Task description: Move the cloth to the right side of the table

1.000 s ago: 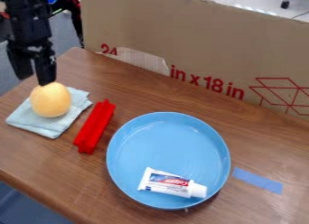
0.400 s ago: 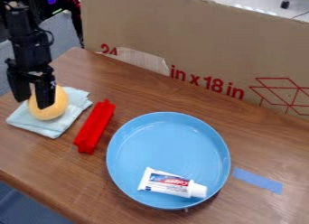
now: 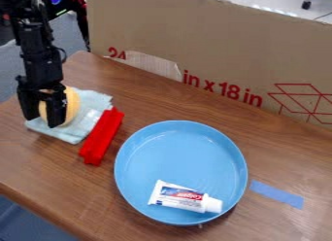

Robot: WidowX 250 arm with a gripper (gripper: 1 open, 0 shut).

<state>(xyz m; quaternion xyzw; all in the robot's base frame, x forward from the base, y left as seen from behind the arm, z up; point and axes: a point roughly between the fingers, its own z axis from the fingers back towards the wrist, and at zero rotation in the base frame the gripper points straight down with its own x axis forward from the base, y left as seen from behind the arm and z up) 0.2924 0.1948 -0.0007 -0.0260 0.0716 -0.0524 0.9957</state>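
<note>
So we've got the black gripper [image 3: 45, 107] w/ jaws spread wide, low over the pale blue-green folded cloth [image 3: 65, 125] at the left of the brown wood-grain table [image 3: 155, 89]. Yellow-orange round ball [image 3: 78, 104] sits on the cloth, red plastic block [image 3: 101, 135] just beside it.

Since the earliest picture the gripper [image 3: 47, 106] has come down from above the cloth's [image 3: 78, 124] far left corner to the cloth itself, and its arm now stands lower in view. Its open fingers [image 3: 31, 107] now straddle the left part of the pale orange ball [image 3: 78, 104] and hide much of it, where earlier the ball showed whole. The fingers also cover the cloth's left portion.
</note>
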